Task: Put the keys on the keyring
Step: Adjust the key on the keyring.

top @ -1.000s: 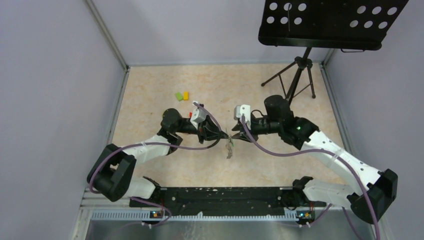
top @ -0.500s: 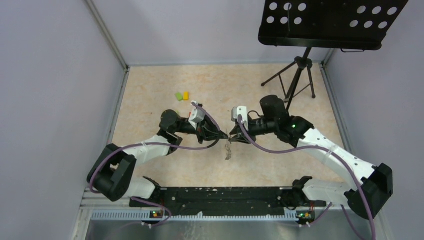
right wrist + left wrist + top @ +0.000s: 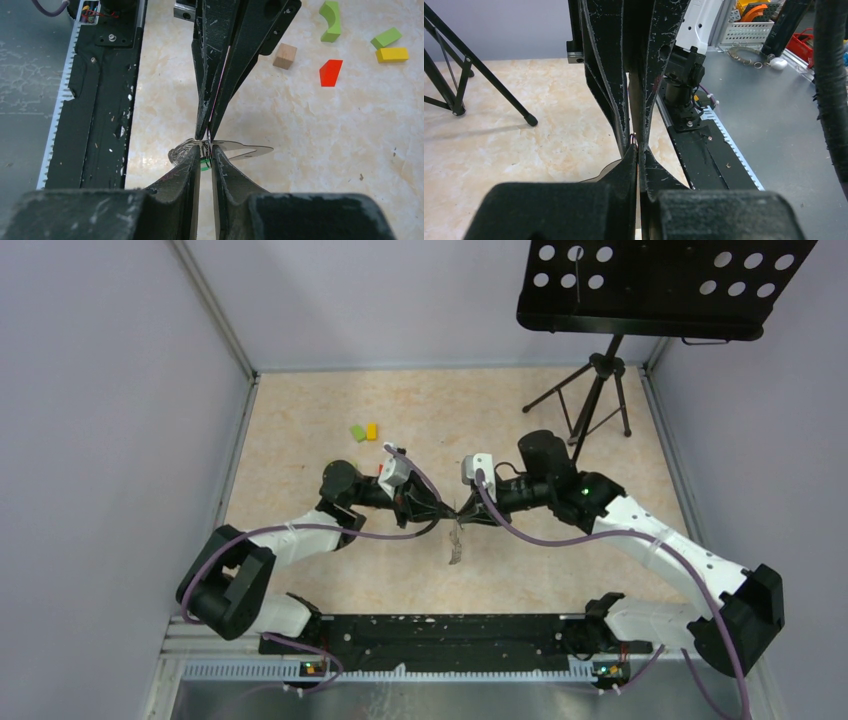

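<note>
**2 grippers tip to tip, keys between**

Left gripper (image 3: pixel 638 150): jaws pressed together, tip meeting the right gripper (image 3: pixel 206 151). Right jaws nearly together with a thin gap; clamped or not, cannot tell. Keys (image 3: pixel 457 545) dangle at that junction over the table (image 3: pixel 300 440), green tag (image 3: pixel 204 165) alongside.

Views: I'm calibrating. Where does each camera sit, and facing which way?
Top external: overhead from the near edge, looking down at the table; left arm, right arm whole.
Left wrist: on left arm, looking along own fingers at the right gripper.
Right wrist: mirrored, facing the left gripper and keys.
Both wrist views: grippers tip to tip.
</note>
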